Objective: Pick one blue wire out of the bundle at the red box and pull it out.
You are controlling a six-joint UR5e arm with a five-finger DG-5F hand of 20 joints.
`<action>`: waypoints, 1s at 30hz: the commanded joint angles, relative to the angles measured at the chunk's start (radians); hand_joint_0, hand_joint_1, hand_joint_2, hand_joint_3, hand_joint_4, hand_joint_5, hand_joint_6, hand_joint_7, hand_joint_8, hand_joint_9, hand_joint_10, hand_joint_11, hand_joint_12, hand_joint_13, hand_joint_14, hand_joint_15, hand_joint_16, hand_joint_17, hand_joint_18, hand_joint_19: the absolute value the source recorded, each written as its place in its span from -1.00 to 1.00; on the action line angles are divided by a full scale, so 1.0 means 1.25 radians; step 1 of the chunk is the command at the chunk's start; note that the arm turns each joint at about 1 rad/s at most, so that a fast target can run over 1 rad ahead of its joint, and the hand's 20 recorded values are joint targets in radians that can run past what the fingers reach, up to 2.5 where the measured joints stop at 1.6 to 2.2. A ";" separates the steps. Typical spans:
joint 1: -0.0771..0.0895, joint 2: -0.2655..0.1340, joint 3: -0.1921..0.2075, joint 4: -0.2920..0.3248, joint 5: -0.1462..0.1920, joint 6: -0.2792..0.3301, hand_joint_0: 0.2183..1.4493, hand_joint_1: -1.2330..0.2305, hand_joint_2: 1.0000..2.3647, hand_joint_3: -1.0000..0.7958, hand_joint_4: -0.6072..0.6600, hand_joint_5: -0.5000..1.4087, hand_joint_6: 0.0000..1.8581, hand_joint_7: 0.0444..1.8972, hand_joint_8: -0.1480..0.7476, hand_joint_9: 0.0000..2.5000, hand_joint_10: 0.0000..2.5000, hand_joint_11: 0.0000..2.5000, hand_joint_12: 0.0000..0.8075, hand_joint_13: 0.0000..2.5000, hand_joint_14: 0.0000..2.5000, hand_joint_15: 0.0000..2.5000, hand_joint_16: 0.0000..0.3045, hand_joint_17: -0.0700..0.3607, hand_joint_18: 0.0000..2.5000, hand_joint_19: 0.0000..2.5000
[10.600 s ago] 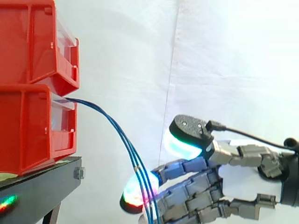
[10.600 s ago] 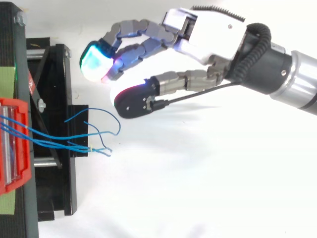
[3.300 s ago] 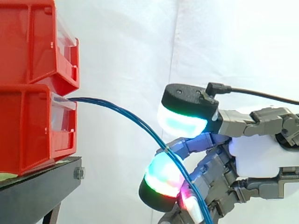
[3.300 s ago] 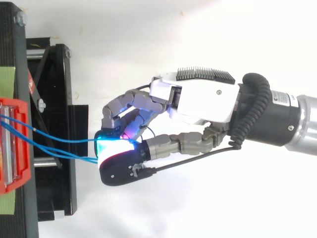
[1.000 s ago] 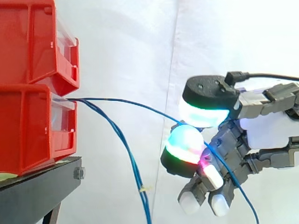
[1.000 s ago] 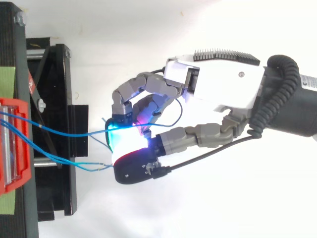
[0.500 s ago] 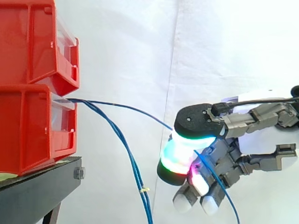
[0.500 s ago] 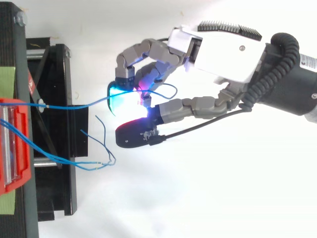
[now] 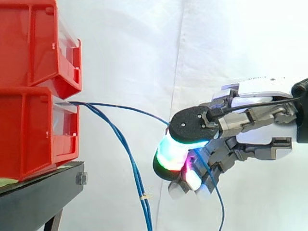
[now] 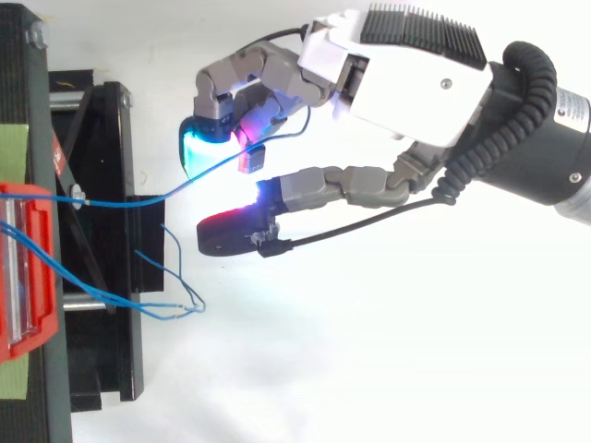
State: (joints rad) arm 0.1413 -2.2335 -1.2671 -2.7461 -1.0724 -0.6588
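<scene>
The hand (image 10: 406, 78) has its fingers (image 10: 199, 148) curled round one blue wire (image 9: 127, 108). The wire runs nearly straight from the lower red box (image 9: 29, 134) at left to the hand at right. The other wires (image 9: 136, 178) droop near the box.

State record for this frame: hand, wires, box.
hand: fingers curled round the held wire
held wire: blue, runs from the lower red box to the hand, apart from the rest; tail hangs below the hand
other blue wires: droop from the same box beside the black stand
pull-out: not yet done, held wire reaches into the box
</scene>
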 commanded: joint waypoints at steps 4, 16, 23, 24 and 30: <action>-0.001 0.000 -0.001 0.006 0.000 -0.127 -0.33 -0.36 -0.99 -0.32 0.34 -0.67 -0.03 0.06 0.22 -0.28 -0.99 -0.42 0.18 -0.37 -0.99 -0.70 -0.59 -0.03 -0.32 -0.63; -0.007 0.000 0.000 0.005 0.000 -0.193 -0.33 -0.36 -0.99 -0.33 0.34 -0.67 -0.03 0.07 0.23 -0.28 -0.98 -0.42 0.17 -0.37 -0.99 -0.70 -0.59 -0.03 -0.33 -0.62; -0.003 0.001 0.000 0.001 0.003 -0.134 -0.33 -0.35 -0.99 -0.33 0.35 -0.66 -0.03 0.08 0.22 -0.29 -0.98 -0.42 0.17 -0.38 -0.99 -0.71 -0.59 -0.03 -0.33 -0.62; -0.001 0.001 0.000 -0.001 0.003 -0.114 -0.34 -0.35 -0.99 -0.33 0.35 -0.66 -0.03 0.07 0.22 -0.29 -0.98 -0.42 0.17 -0.38 -0.99 -0.71 -0.59 -0.03 -0.33 -0.62; 0.004 0.009 0.000 -0.026 0.004 0.058 -0.39 -0.29 -0.99 -0.36 0.37 -0.66 -0.05 0.04 0.23 -0.29 -0.98 -0.43 0.18 -0.38 -0.99 -0.70 -0.59 -0.02 -0.34 -0.61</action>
State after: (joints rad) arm 0.1430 -2.2298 -1.2670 -2.7608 -1.0681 -0.7307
